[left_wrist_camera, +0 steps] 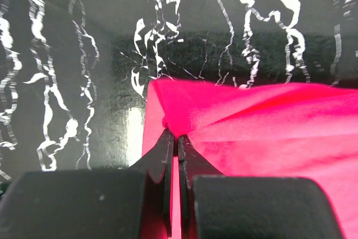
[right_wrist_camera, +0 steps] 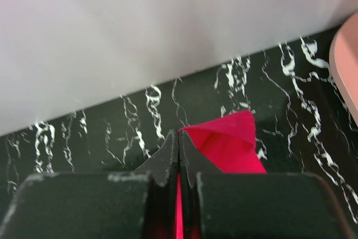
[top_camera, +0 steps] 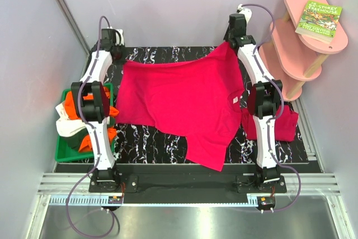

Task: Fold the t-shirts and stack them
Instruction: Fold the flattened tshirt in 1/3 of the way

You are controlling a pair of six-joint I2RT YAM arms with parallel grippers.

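**A:** If we go from the left side to the right, what is there?

**B:** First the green tray (top_camera: 64, 155) beside the left arm, with the orange and white t-shirts (top_camera: 70, 117) heaped in it, not folded. Then the left gripper (left_wrist_camera: 174, 132): its jaws are pressed fully together, and a far corner of the crimson t-shirt (top_camera: 179, 104) is pinched at the tips. This shirt lies spread over the black marbled table (top_camera: 151, 144), between the two arms. The right gripper (right_wrist_camera: 179, 134) is closed in the same way on the other far corner, near the back wall. Under the right arm lies another crimson shirt (top_camera: 285, 124), which looks already folded.

**A:** What can go wrong from here?

**B:** Each claw has only a small bit of cloth. I think that if the arms pull apart too much, or do not move equally, one corner can slip out and the fold becomes crooked. The near part of the shirt reaches the front edge of the table, so it may drag or catch there. The right arm also passes over the folded shirt and could disturb it.

**A:** And what is hard to see?

**B:** From above, the arms cover the fingertips, so the grip shows only in the wrist views, and these show only the corners. I cannot count the shirts in the tray. The right arm also hides part of the folded shirt, so I cannot tell if it is one shirt or several.
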